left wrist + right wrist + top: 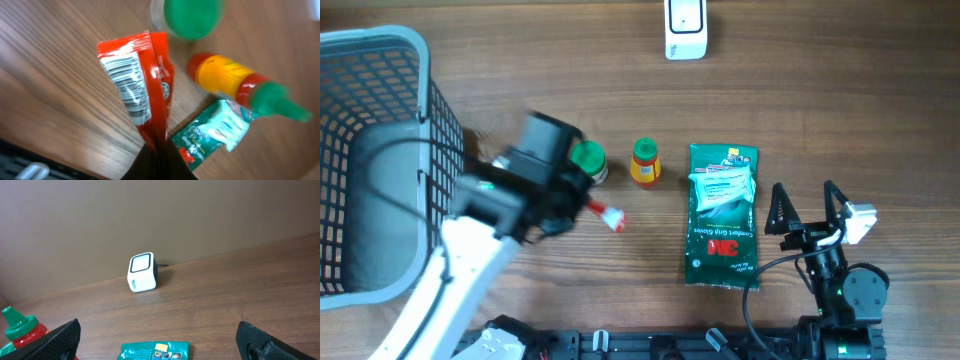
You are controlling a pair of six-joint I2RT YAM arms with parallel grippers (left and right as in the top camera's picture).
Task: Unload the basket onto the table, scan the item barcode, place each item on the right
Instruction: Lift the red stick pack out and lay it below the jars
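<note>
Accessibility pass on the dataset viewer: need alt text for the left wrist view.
The left gripper is shut on a red sachet, whose white barcode label faces the camera, with the wooden table behind. Beyond it are a green-lidded jar, a yellow-and-red sauce bottle with a green cap, and a corner of a green packet.

The green packet (pixel 723 215) reads "3M"; digits on the red sachet (pixel 145 85) blur.

Mock shop checkout, barcode scanner (pixel 685 28) on wooden table (pixel 840 90), plastic shopping basket (pixel 382 40), packaged goods (pixel 723 215).
</note>
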